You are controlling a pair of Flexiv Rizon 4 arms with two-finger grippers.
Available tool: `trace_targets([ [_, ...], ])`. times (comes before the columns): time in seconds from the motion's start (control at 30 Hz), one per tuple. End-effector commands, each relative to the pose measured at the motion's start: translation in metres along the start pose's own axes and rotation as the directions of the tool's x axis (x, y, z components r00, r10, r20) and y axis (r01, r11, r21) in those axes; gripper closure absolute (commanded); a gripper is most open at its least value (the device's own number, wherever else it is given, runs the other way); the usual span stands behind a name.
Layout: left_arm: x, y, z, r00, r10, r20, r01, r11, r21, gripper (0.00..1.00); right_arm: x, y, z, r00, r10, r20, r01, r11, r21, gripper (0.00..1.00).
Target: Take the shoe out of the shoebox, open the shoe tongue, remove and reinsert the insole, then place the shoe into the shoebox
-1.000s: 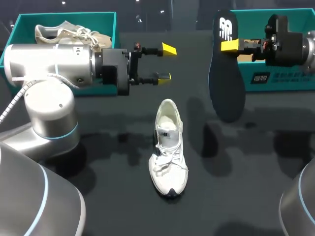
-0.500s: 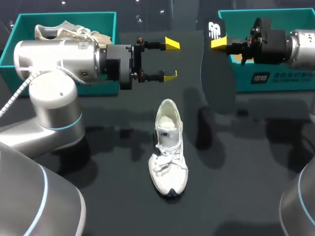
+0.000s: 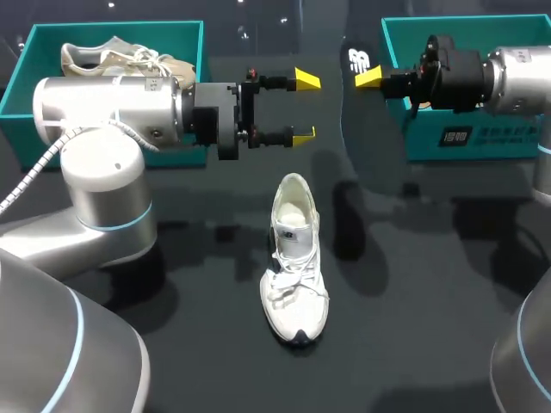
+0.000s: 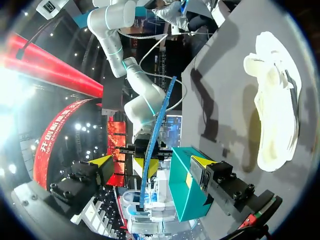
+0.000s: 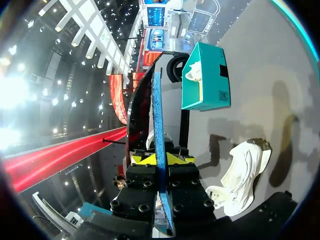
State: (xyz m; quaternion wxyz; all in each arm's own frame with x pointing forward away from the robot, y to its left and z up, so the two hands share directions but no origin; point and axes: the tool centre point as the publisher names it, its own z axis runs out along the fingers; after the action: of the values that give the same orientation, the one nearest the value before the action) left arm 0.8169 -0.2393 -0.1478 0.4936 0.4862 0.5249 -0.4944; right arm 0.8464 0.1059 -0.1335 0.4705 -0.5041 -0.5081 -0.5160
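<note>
1. Left shoebox (image 3: 26, 60), teal, sat at the far left corner of the worktop (image 3: 430, 301). A second shoe (image 3: 120, 58) lay inside it.
2. My left arm stretched level in front of that box, above the worktop. Left hand (image 3: 305, 107) was spread wide with nothing between the yellow tips, pointing toward the right side.
3. Shoe (image 3: 293, 258), white, lay on the worktop near the middle, on my side of the left hand. Toe pointed toward me and the heel opening faced away. It was outside both boxes and neither hand touched it. In the left wrist view I saw the shoe (image 4: 275, 110) off to one side of the fingers.
4. Insole (image 3: 357, 62), dark, hung in the air between the two hands and apart from the left one. Its upper end was held and the rest dropped down toward the worktop. In the right wrist view the insole (image 5: 157, 115) showed edge-on, running straight out from the fingers.
5. Right hand (image 3: 370, 77) was pinching the insole from both sides, tips pressed against it.
6. Right shoebox (image 3: 465, 142), teal, stood at the far right, behind my right arm.
</note>
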Motion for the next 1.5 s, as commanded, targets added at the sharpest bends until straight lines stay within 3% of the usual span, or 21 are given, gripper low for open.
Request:
trace_targets([
  [0.03, 0.004, 0.005, 0.012, 1.000, 0.002, 0.012, -0.002, 1.000, 0.001, 0.00, -0.014, 0.015, 0.012, 0.999, 0.046, -0.008, -0.046, 0.999, 0.029, 1.00],
  [0.17, 0.006, 0.008, 0.019, 1.000, -0.002, 0.002, 0.002, 1.000, 0.001, 0.01, -0.020, 0.016, 0.016, 0.995, 0.099, -0.008, -0.100, 0.995, -0.012, 1.00],
  [0.27, 0.007, 0.011, 0.022, 1.000, -0.002, 0.004, 0.002, 1.000, 0.000, 0.17, -0.025, 0.016, 0.015, 0.992, 0.128, -0.002, -0.128, 0.991, -0.048, 1.00],
  [0.6, 0.014, 0.019, 0.032, 1.000, -0.014, -0.011, 0.014, 1.000, 0.000, 0.27, -0.031, 0.015, 0.017, 0.983, 0.182, 0.018, -0.179, 0.980, -0.090, 1.00],
  [0.77, 0.020, 0.021, 0.039, 0.999, -0.025, -0.020, 0.025, 1.000, 0.002, 0.51, -0.031, 0.019, 0.021, 0.982, 0.188, 0.025, -0.185, 0.978, -0.101, 1.00],
  [1.1, 0.021, 0.019, 0.048, 0.999, -0.032, -0.018, 0.032, 0.999, 0.015, 0.57, -0.035, 0.022, 0.025, 0.979, 0.204, 0.022, -0.201, 0.974, -0.108, 1.00],
  [1.2, 0.022, 0.018, 0.049, 0.999, -0.031, -0.019, 0.031, 0.999, 0.017, 0.74, -0.035, 0.023, 0.024, 0.978, 0.206, 0.022, -0.203, 0.973, -0.113, 1.00],
  [1.27, 0.022, 0.017, 0.050, 0.999, -0.030, -0.019, 0.030, 0.999, 0.018, 1.00, -0.036, 0.023, 0.024, 0.978, 0.208, 0.020, -0.204, 0.972, -0.119, 1.00],
  [1.5, 0.023, 0.014, 0.050, 0.999, -0.028, -0.027, 0.029, 0.999, 0.015, 1.00, -0.036, 0.022, 0.021, 0.979, 0.203, 0.008, -0.200, 0.972, -0.125, 1.00],
])
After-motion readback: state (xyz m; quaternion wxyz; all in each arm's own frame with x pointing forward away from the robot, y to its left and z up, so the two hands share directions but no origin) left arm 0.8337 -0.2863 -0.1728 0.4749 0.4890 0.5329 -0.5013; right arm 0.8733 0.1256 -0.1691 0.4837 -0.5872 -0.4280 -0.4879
